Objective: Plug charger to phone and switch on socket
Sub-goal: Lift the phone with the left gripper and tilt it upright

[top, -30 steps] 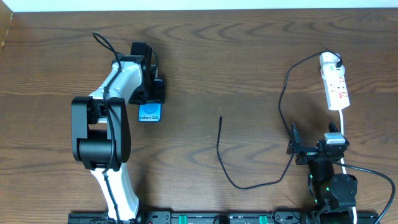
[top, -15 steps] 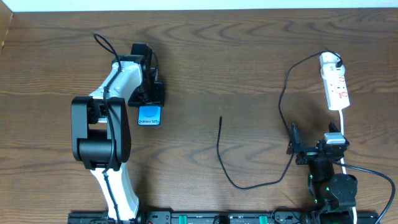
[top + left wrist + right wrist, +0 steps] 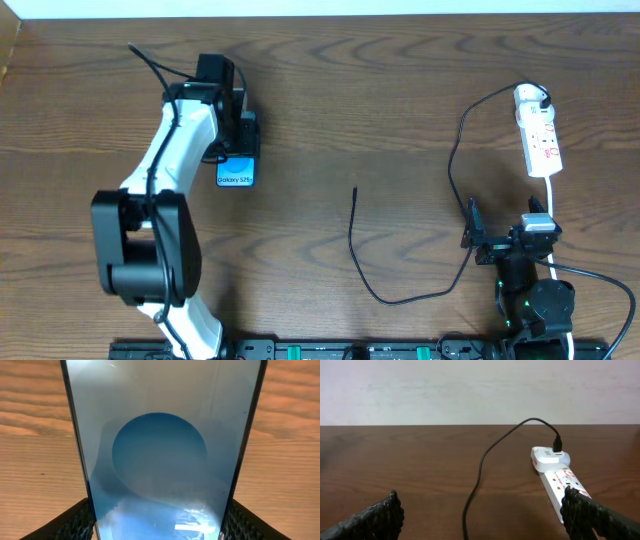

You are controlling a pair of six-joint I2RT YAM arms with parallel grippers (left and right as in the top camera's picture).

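left arm (image 3: 175,150) stretched forward, left gripper (image 3: 238,152) clamped on phone (image 3: 160,450), blue screen lit, right gripper (image 3: 481,497) spread wide, socket (image 3: 563,482) ahead to its right

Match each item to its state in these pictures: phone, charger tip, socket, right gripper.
Items:
1 phone
2 charger tip
3 socket
4 right gripper

States:
A open, holding nothing
B lying loose mid-table
C clamped in the left gripper
D charger plugged in at its far end

Pairs: 1-C, 2-B, 3-D, 4-A
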